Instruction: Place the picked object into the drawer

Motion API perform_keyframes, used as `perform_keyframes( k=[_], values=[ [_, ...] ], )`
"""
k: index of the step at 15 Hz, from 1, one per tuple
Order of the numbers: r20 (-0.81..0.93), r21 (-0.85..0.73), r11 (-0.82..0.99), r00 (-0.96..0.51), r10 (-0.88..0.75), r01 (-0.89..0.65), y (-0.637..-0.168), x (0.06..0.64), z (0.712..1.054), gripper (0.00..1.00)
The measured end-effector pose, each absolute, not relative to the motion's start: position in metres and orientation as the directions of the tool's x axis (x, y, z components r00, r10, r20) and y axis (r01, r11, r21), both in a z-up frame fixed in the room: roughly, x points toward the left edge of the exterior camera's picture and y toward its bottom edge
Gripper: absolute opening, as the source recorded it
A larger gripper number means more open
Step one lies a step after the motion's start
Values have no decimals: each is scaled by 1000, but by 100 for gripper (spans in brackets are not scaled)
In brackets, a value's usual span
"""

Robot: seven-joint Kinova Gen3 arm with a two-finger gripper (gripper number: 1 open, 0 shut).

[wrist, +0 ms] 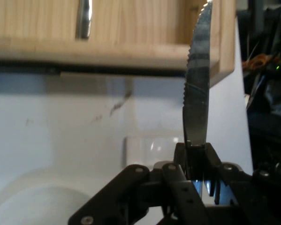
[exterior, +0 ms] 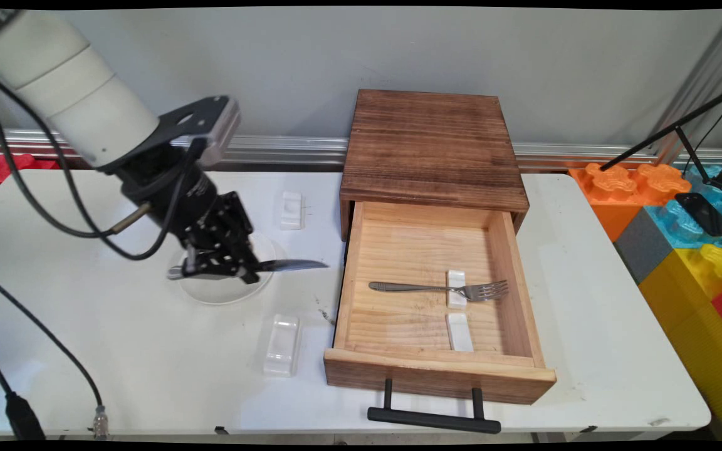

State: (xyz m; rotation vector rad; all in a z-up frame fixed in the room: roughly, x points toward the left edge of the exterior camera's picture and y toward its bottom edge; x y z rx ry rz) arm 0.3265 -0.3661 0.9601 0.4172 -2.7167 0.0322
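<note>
My fingers [exterior: 226,270] clamped tight on knife [exterior: 292,265], blade held level, pointing toward open wooden drawer [exterior: 361,282]. I hover over clear round plate [exterior: 254,285] on desk [exterior: 116,351]. Fork [exterior: 439,289] lies in drawer across white rest [exterior: 456,289] (second rest [exterior: 459,332] just beside). Two more rests [exterior: 281,344] on desk.

**My arm and hand**

My arm [exterior: 79,94] is made of thick, round white sections with thin seams between them. At my wrist sits a flat black plate with a round hole and a pale grey block [exterior: 226,128] on its end. My gripper [exterior: 223,266] is black, built of jointed bars with small silver screws [wrist: 87,219]. Black cables [exterior: 54,207] loop off me, one with a brass-coloured plug.
</note>
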Motion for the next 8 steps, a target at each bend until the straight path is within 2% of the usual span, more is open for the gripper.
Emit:
perform_keyframes(
  k=[8],
  values=[
    [442,50,968,-864,-242,-246,-380,261,979,0]
  ],
)
